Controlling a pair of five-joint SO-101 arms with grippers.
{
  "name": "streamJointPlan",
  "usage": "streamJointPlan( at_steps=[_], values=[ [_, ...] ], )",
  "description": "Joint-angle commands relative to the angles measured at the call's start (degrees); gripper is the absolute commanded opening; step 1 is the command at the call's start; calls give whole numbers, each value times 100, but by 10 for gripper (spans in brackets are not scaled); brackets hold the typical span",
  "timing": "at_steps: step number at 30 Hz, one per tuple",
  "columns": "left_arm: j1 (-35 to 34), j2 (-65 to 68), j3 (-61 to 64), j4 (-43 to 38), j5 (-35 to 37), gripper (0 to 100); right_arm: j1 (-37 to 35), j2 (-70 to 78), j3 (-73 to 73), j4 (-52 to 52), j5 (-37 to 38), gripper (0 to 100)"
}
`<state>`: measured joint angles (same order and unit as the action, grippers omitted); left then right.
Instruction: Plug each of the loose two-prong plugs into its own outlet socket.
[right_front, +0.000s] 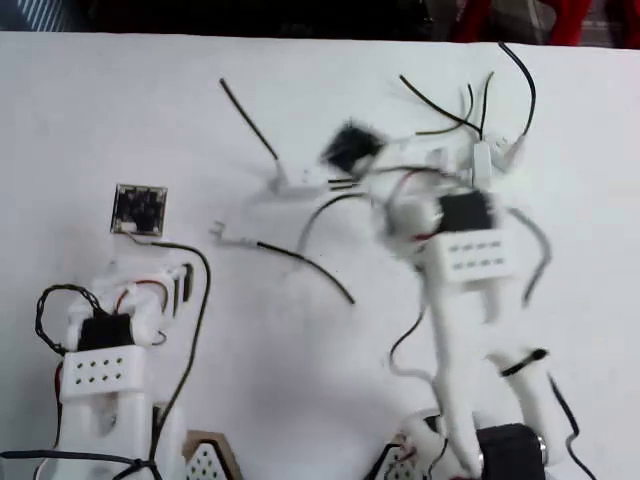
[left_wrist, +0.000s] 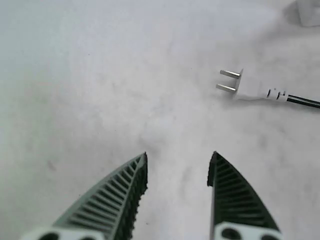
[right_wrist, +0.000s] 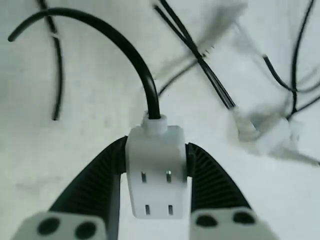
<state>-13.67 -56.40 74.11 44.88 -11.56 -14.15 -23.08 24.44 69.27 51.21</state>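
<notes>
Left claw parted near plug, cord cut off; right claw clamps socket.

Reads to me as a robotics lab bench: plain white tabletop, bare circuit board, loose plug cords strewn about.

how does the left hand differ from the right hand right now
The left hand is open and empty; the right hand is shut on a white outlet socket. The left hand hangs over bare table with a loose two-prong plug lying nearby; the right hand has tangled black cords beyond it. Both have ribbed, pointed fingers.
</notes>
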Motion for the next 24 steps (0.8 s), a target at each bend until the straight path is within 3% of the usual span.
streamJointPlan(
  at_steps=[1,9,18,24],
  values=[
    [-136,-127,-18,-114,44,206,-901,-277,457,-760,-62,17],
    [-796,-136,-44,-413,563,207,-2431,-13,1714,-2571,-53,17],
    [-1033,-136,-53,-484,624,207,-2844,2088,1020,-3152,-141,22],
    [-1015,-136,-53,-484,624,207,-2835,2308,651,-2835,-1495,175]
  ],
)
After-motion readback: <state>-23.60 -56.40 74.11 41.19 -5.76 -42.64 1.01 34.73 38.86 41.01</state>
